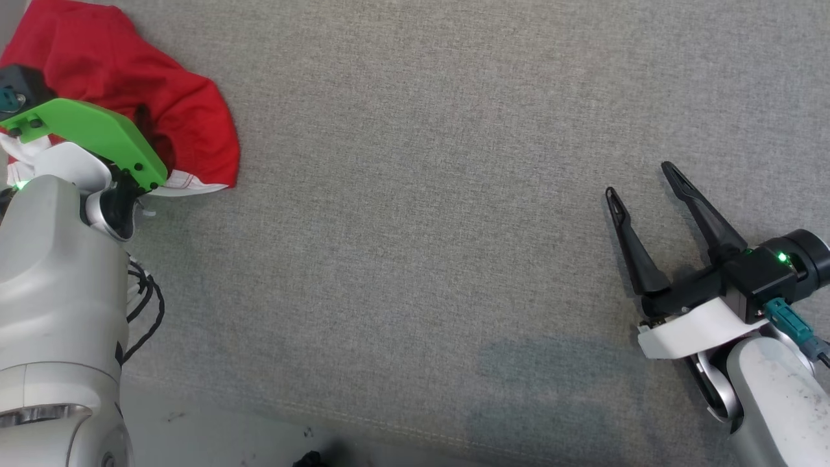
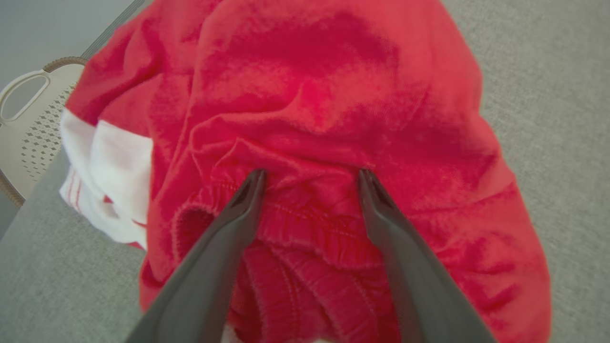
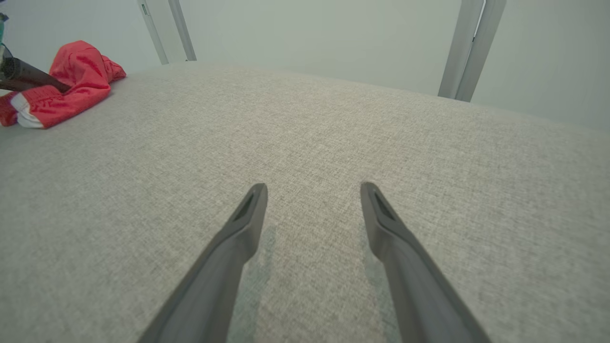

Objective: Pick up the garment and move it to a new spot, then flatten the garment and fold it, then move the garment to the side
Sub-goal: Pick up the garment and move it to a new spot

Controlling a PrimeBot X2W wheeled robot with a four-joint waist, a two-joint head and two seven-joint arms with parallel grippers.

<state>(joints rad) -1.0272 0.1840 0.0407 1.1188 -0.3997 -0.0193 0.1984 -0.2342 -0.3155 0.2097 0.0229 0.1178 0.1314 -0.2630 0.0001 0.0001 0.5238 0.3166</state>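
Left gripper (image 2: 310, 177) is spread, fingertips down on the bunched elastic waistband of the red shorts (image 2: 333, 95), with the band spanning the gap and not clamped. These shorts are crumpled, a white patch with red stripes showing, at the far left corner of the grey fabric tabletop (image 1: 415, 227), near a pale perforated basket (image 2: 28, 124) off the edge. Right gripper (image 1: 639, 179) is also spread, low over bare tabletop at near right, well apart from the shorts.

Left pincer (image 2: 310, 177) spread wide, fingertips level; right pincer (image 1: 639, 180) likewise spread, low at right, fingers angled forward and leftward.
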